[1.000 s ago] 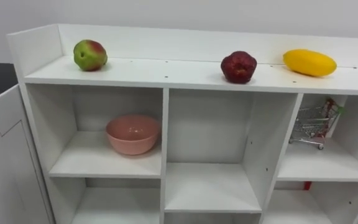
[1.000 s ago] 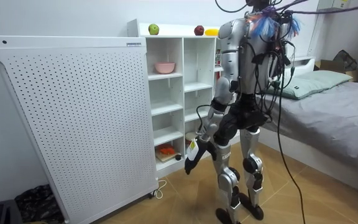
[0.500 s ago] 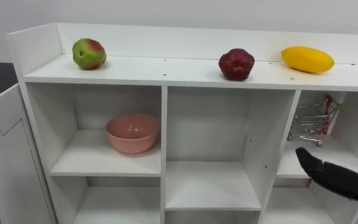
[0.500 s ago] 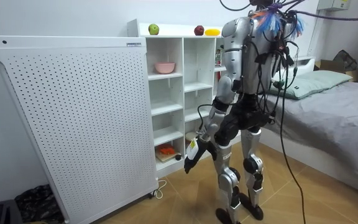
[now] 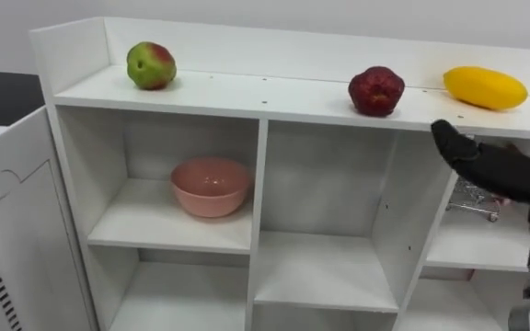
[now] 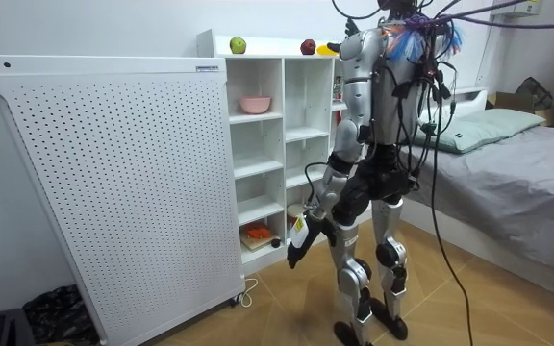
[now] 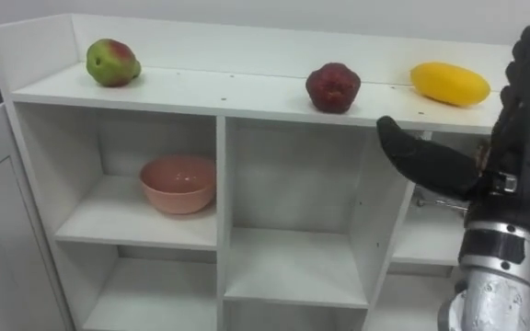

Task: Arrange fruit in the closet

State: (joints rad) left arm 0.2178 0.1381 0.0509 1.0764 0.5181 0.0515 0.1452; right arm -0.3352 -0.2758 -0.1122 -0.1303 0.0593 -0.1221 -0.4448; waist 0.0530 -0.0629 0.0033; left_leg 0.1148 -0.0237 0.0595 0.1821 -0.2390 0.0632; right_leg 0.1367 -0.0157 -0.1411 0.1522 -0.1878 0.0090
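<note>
**Station.** The robot stands upright facing the closet [image 7: 201, 95], a white shelf unit with open compartments. In the room view a white perforated panel [image 6: 113, 173] stands on the room view's left and a bed [image 6: 508, 154] on its right.

**Task items.** Three fruits sit well apart along the closet's top shelf:
- green-red apple [image 7: 111, 62], at the left end
- dark red fruit [image 7: 331, 87], at the middle
- yellow fruit [image 7: 449, 83], at the right end

A pink bowl [image 7: 178, 182] occupies the upper left compartment. A small wire cart [image 5: 475, 195] occupies the upper right one.

**Hands.** The right robot hand [image 7: 523, 138] is released and grasps nothing. Its fingers are straight and point upward, and the thumb is spread toward the left. It is in front of the right-hand column at top-shelf height. The left robot hand [image 6: 295, 248] hangs low beside the thigh in the room view, and it is open.

**Governing relation.** The yellow fruit is the nearest item to the right robot hand. It lies just up and to the left of the palm, without contact. Its long axis runs left to right along the shelf, across the upright fingers. A grasp across its short axis therefore appears to need a large wrist rotation. The other two fruits lie progressively farther left.
</note>
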